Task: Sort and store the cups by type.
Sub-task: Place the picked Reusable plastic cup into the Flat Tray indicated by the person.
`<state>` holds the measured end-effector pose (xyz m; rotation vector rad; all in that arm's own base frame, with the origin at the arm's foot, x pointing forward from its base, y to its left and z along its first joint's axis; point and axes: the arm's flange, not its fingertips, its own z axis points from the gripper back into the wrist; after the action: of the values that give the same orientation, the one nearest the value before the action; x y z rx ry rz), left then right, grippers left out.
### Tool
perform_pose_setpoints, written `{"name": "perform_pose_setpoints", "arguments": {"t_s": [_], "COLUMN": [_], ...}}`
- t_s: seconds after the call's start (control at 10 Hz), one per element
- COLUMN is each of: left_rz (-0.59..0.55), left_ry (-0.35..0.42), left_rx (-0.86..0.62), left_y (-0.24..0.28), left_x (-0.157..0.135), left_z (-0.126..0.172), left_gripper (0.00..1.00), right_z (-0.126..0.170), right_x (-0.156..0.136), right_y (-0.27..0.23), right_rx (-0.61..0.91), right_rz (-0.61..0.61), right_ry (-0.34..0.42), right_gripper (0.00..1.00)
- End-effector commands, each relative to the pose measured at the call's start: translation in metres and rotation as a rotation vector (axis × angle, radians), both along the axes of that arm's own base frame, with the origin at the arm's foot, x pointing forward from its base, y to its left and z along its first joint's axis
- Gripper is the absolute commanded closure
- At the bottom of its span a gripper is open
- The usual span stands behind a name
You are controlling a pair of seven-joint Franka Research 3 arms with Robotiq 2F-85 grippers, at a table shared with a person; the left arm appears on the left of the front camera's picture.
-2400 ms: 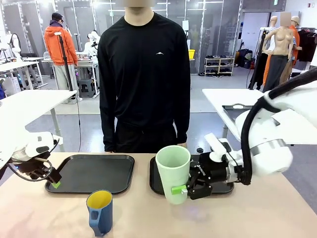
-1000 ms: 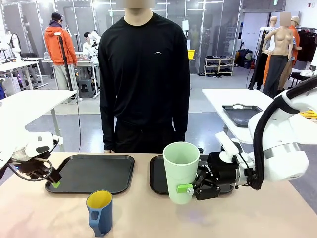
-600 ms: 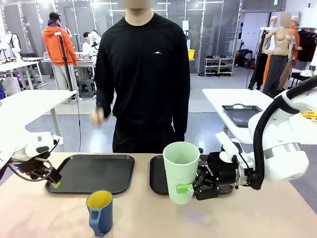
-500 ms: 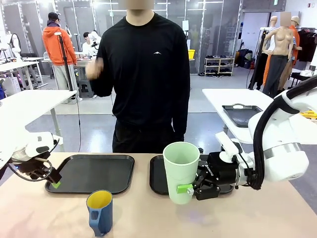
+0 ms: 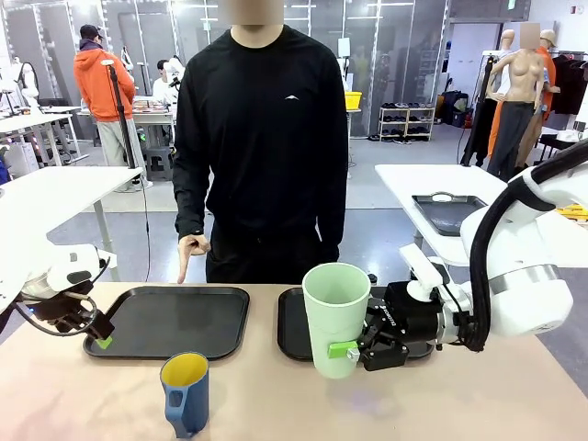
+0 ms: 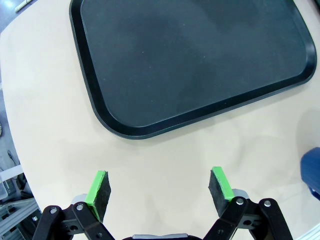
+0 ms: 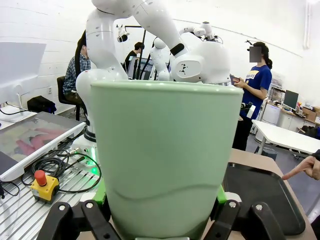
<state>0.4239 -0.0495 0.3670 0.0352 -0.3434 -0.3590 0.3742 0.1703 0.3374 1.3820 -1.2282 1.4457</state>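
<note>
Upright mint tumbler (image 5: 336,317), upright blue mug (image 5: 186,393) (yellow inside).

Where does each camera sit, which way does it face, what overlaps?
Front: between the arms, facing the person across the table; left gripper, right gripper show.
Left wrist: looks down past the open left gripper onto the left tray.
Right wrist: looks sideways along the right gripper, shut on the mint-green tumbler.
Shared: tumbler, front and right wrist.
</note>
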Motion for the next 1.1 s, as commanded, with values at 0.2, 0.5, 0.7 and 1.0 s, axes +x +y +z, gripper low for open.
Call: {"name": "perform_pose_setpoints", "arguments": {"t_s": [0.2, 0.5, 0.7, 1.0], "left_rz": [0.000, 0.000, 0.000, 0.000], "left_ry": [0.001, 0.001, 0.001, 0.001], "left_rx": [0.005, 0.005, 0.005, 0.005], "left_y": [0.0011, 0.0011, 0.0011, 0.0011], "left_x": [-0.0004, -0.0004, -0.0004, -0.0004], "left_z": [0.0010, 0.0010, 0.0010, 0.0010], "left_gripper": [0.00, 0.00, 0.00, 0.00], "right_z": [0.0014, 0.0014, 0.0014, -0.0010], "right_x": [0.0034, 0.0034, 0.0034, 0.0038], "right_y": [0.0024, 0.0024, 0.0024, 0.0065], "right_rx": [0.002, 0.002, 0.002, 0.002], "right_rz": [0.004, 0.004, 0.004, 0.019], "right_ry": [-0.006, -0.006, -0.006, -0.016], "right_gripper": [0.54, 0.54, 0.54, 0.15]}}
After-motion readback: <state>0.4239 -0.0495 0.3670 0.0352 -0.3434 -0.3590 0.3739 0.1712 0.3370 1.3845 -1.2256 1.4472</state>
